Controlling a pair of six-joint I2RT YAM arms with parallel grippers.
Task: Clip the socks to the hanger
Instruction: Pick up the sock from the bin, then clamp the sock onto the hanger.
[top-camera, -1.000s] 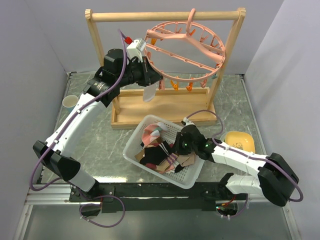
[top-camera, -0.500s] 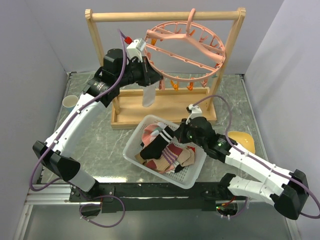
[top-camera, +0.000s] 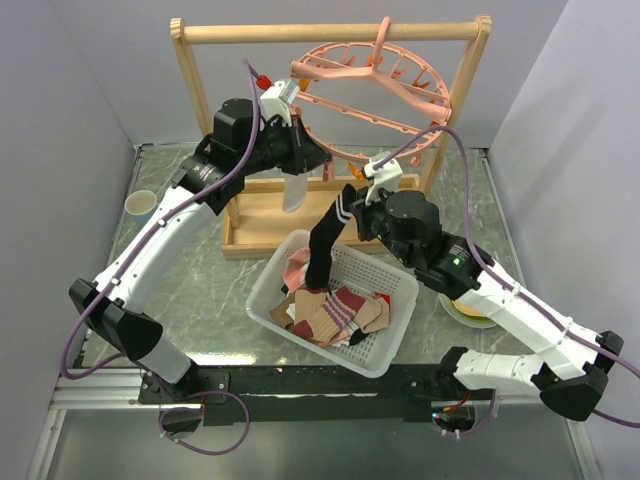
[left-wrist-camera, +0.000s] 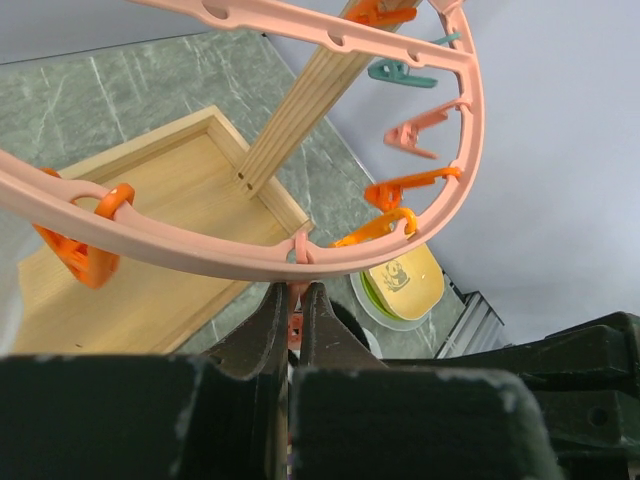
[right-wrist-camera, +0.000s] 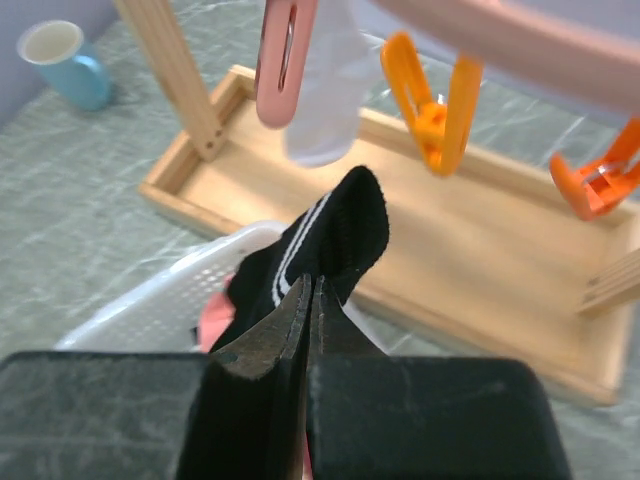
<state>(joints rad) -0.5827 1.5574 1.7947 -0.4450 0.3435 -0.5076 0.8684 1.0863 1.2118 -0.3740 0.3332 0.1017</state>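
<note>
Above the white basket (top-camera: 262, 295), seen from overhead, my right gripper (top-camera: 362, 208) pinches the black sock (top-camera: 322, 250) near the hanger (top-camera: 400, 95), the toe hanging down into the basket where I fear it may snag; on the left wrist view, my left gripper (left-wrist-camera: 295, 300) nips a pink clip (left-wrist-camera: 295, 322); on the right wrist view, a white sock (right-wrist-camera: 325, 100) crowds the pink clip (right-wrist-camera: 285, 60).

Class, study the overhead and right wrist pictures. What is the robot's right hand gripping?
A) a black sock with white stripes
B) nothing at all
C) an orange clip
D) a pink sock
A: the right hand is shut on the cuff of the black sock with white stripes, which hangs down over the white basket.
</note>
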